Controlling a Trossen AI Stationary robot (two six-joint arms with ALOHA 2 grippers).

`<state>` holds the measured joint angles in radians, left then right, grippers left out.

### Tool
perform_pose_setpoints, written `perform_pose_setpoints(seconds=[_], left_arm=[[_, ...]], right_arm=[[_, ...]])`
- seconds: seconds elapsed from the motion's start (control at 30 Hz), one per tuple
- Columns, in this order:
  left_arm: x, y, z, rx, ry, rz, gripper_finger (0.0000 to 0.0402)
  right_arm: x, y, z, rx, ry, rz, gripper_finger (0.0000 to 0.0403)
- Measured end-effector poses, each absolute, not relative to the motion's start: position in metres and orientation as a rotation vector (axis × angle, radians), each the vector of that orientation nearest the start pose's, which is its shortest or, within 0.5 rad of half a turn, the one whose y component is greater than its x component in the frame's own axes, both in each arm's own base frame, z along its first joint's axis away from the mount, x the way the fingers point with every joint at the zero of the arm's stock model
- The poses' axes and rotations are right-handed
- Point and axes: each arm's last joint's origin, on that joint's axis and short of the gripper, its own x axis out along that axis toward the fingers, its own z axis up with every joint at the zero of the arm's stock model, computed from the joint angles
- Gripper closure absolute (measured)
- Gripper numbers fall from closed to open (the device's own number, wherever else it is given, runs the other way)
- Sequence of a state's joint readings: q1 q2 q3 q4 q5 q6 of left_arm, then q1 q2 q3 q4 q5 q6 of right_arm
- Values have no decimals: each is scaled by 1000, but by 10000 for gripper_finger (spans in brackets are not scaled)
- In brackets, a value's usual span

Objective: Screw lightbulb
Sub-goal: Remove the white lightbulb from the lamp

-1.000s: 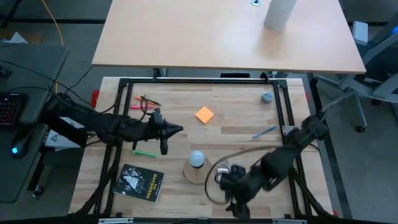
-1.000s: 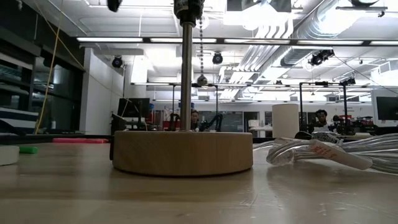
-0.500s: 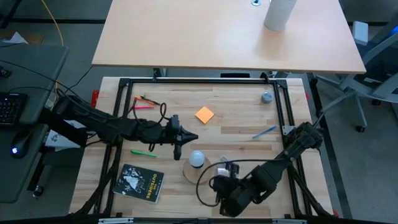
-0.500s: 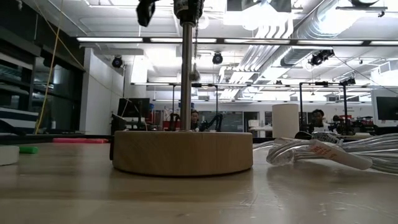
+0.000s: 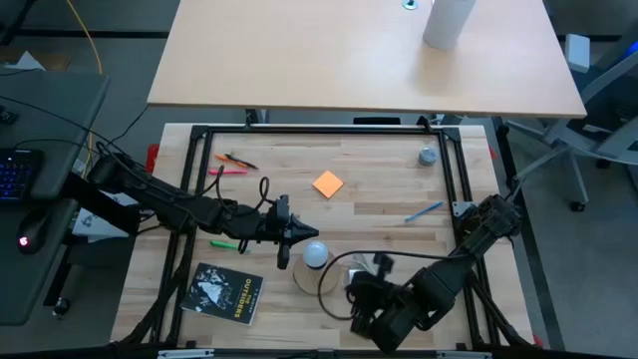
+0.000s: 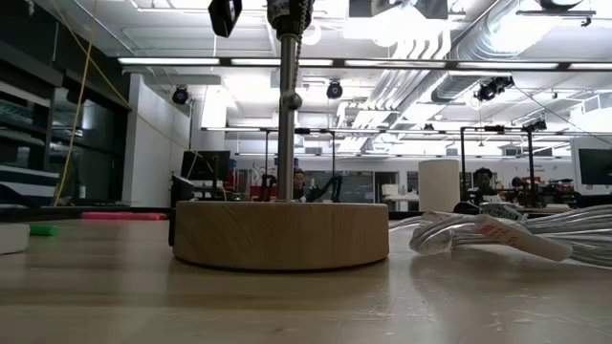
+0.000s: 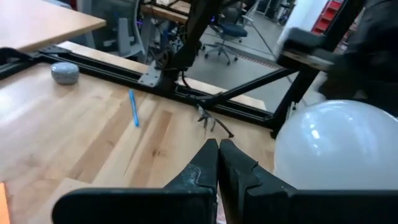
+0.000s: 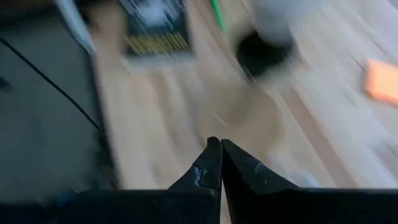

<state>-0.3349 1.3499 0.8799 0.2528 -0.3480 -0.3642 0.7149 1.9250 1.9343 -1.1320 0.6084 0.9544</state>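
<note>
With the left gripper [image 5: 297, 236] pinched closed and empty just left of the white frosted globe lightbulb [image 5: 316, 253] atop the tan round wooden lamp base [image 6: 280, 234], a careless nudge could topple it, while the right gripper [image 8: 220, 163], closed and empty, moves quickly near the front edge.

The setting is a robotics laboratory in an open-plan industrial hall. Beyond the wooden lamp base [image 6: 280, 234], the low view shows an exposed ceiling with silver ventilation ducts [image 6: 421, 72] and strip lights [image 6: 206, 61], further robot arm stations [image 6: 330, 183] on black metal frames, monitors [image 6: 206, 164], and seated people [image 6: 490, 178] at workbenches well behind the base. The high view shows the butcher-block work table [image 5: 379, 194] enclosed by a black metal rig frame [image 5: 329, 129], a light-wood desk [image 5: 299, 60] just beyond it, a keyboard [image 5: 18, 172] beside the left arm, and office chairs [image 5: 608, 130] beside the right arm.
</note>
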Motion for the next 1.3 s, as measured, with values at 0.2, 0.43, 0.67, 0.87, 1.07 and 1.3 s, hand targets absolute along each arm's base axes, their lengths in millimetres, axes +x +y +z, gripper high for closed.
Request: perform_pose_setpoints(seconds=[0.2, 0.43, 0.67, 0.87, 1.07, 1.3], left_arm=[[279, -94, 267, -323, 79, 47, 401], [265, -88, 251, -442, -88, 18, 401], [266, -88, 246, -434, -70, 29, 401], [279, -79, 229, -434, -38, 80, 401], [288, -75, 227, -477, -117, 25, 402], [292, -77, 217, -491, -83, 17, 401]], right_arm=[[346, 247, 344, 238, 548, -257, 403], [355, 240, 341, 221, 530, -250, 403], [357, 253, 287, 387, 476, -242, 403], [356, 248, 290, 464, 287, -170, 403], [346, 230, 293, 469, 248, -220, 403], [345, 216, 299, 417, 244, -238, 403]])
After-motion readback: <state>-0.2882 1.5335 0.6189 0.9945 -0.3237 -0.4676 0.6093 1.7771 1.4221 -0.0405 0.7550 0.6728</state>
